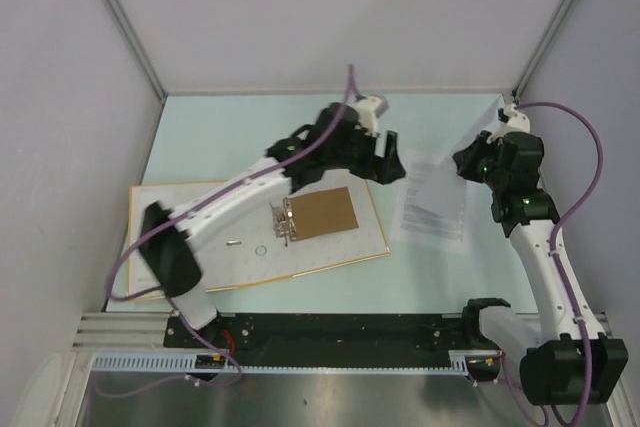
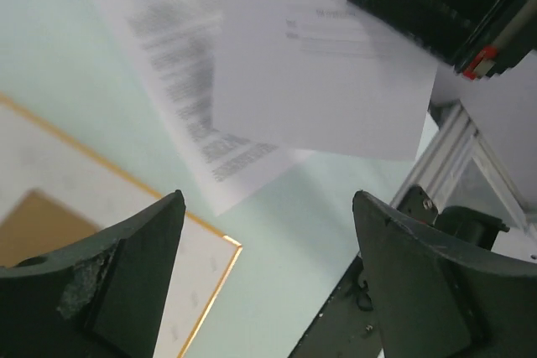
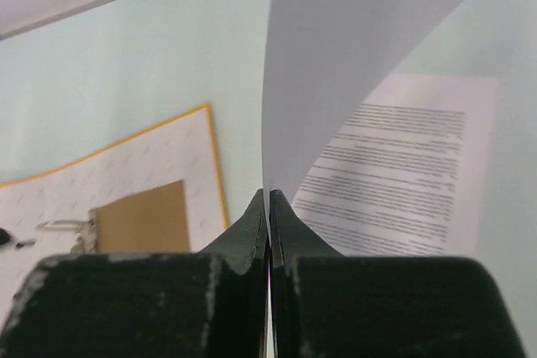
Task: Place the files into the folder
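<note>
The folder (image 1: 250, 247) lies open on the left of the table, whitish inside with an orange rim, and a brown card (image 1: 325, 212) rests beside its metal ring clip (image 1: 284, 219). The files (image 1: 432, 205), white printed sheets, lie to the right of it. My right gripper (image 3: 268, 194) is shut on the edge of the top sheet (image 3: 352, 56), which curls up off the sheet below (image 3: 394, 182). From the left wrist view the lifted sheet (image 2: 327, 73) hangs over the printed one (image 2: 189, 98). My left gripper (image 2: 268, 199) hovers open and holds nothing, between the folder's right edge (image 2: 201, 266) and the files.
Grey walls close in the table on three sides, with metal frame posts (image 1: 120, 17) in the back corners. A black rail (image 1: 340, 332) with both arm bases runs along the near edge. A small metal piece (image 1: 233, 242) lies on the folder's inside.
</note>
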Tool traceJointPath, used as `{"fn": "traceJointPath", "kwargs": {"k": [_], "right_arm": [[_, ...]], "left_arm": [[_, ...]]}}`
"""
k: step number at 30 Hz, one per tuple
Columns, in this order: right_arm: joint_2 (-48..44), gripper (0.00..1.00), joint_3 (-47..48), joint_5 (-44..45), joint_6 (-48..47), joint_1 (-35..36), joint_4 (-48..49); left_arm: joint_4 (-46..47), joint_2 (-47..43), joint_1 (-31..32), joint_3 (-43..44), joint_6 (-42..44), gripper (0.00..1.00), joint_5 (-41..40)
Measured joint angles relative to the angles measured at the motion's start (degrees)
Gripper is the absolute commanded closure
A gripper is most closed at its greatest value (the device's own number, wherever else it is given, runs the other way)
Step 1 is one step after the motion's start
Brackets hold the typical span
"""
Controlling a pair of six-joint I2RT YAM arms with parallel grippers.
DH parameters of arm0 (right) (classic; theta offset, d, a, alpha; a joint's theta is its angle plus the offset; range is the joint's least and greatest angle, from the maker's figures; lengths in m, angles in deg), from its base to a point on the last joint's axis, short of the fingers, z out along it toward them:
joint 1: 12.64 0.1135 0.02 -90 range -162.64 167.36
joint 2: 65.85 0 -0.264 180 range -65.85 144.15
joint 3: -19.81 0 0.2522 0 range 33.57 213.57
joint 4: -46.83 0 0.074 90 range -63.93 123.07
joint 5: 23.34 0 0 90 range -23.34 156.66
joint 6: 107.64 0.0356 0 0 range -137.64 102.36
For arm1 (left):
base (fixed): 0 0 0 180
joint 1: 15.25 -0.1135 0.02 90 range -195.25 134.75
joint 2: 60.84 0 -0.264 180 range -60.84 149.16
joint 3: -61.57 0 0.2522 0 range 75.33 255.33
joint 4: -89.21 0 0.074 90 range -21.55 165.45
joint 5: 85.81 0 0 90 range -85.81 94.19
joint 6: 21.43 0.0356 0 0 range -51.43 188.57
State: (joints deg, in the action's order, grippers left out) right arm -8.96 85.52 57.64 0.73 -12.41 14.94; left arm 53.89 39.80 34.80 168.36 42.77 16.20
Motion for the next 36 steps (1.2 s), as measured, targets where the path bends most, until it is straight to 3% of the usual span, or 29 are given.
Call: {"fn": "traceJointPath", "kwargs": {"k": [4,10,13,20,22,25,33,36], "right_arm": [[0.2,1.00,3.6,-1.2,-0.9,9.8,-0.7],[5.5,1.00,4.4,-16.2,2.2,19.2,0.4],[7.6,1.00,4.4,-22.3,3.1,20.8,0.4],[15.3,1.00,2.3,-27.3,2.3,20.2,2.4],[19.2,1.00,1.1,-28.4,2.6,19.3,4.5],[25.7,1.00,-0.5,-30.0,3.3,18.2,7.9],[28.9,1.00,-1.5,-31.2,6.7,18.4,14.3],[29.9,1.00,-1.5,-32.0,7.8,18.8,17.3]], "left_arm": [[-3.6,-19.3,-4.0,-10.4,1.9,0.14,-8.0],[-10.0,-28.9,-7.5,-22.2,6.4,0.15,-12.9],[-14.3,-28.8,-7.9,-27.0,10.6,0.25,-14.9],[-17.2,-29.8,-14.1,-33.8,14.3,0.23,-15.2],[-17.1,-29.9,-15.6,-34.6,13.7,0.30,-15.4],[-17.0,-28.4,-15.8,-34.1,11.1,0.42,-17.2],[-20.3,-14.9,-13.8,-25.3,2.2,0.48,-26.6],[-21.7,-11.1,-11.5,-23.0,-0.9,0.58,-29.5]]}}
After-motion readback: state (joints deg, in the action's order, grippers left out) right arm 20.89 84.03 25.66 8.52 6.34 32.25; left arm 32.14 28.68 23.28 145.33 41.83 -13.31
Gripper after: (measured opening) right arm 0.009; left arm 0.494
